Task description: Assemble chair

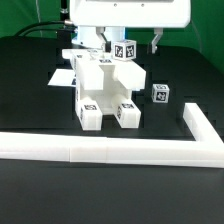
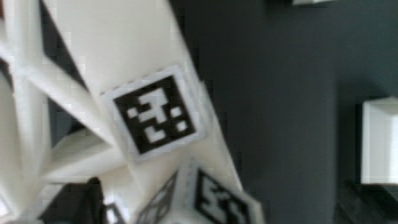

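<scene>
The chair (image 1: 102,85) parts looked like smooth white plastic with a faint sheen. Their tags (image 2: 157,112) were matt black-and-white print. The desk (image 1: 30,105) was matt black; the border rail (image 1: 100,150) smooth white plastic.

A black table (image 1: 30,115) takes up most of the scene, matte and dark; along its near side runs a long white L-shaped border rail (image 1: 100,150), lying flat, its short arm turning back towards the far side at the exterior view's right; over at the exterior view's left the marker board (image 1: 57,77) lies flat on the tabletop, well apart from the rail, its tags too small to read; behind the table hangs a green backdrop (image 1: 205,45), with dark cables (image 1: 40,25) in front of it.
</scene>
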`<state>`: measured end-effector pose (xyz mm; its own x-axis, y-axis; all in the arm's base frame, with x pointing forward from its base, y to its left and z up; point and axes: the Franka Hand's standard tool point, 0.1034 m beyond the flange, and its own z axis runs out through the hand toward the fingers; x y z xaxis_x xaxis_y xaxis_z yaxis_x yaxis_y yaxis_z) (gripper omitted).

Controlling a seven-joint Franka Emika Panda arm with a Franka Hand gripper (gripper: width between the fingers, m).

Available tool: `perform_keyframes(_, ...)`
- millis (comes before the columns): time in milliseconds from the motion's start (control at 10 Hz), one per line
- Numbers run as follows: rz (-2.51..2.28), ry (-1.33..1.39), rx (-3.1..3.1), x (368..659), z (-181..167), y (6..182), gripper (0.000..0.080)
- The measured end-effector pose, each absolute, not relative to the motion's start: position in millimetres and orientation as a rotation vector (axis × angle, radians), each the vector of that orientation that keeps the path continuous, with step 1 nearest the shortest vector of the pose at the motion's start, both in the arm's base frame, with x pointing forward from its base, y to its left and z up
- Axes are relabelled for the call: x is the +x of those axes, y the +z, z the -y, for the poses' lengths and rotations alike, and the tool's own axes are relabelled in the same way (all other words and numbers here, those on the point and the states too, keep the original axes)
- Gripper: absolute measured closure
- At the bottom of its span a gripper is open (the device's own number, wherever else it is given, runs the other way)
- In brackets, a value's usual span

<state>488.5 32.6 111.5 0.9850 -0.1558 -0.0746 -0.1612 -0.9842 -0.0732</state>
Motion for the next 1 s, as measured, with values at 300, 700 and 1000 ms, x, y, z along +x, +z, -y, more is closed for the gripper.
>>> perform_keyframes(300, -0.209, 0.134, -3.051, 492.7, -32.4, 111.4, 0.015)
perform_keyframes(700, 0.205, 0.088, -3.072, 497.6, -29.2, 112.5, 0.015)
perform_keyframes(1000, 0.578, 0.07, -3.032, 499.1, -26.5, 112.1, 0.015)
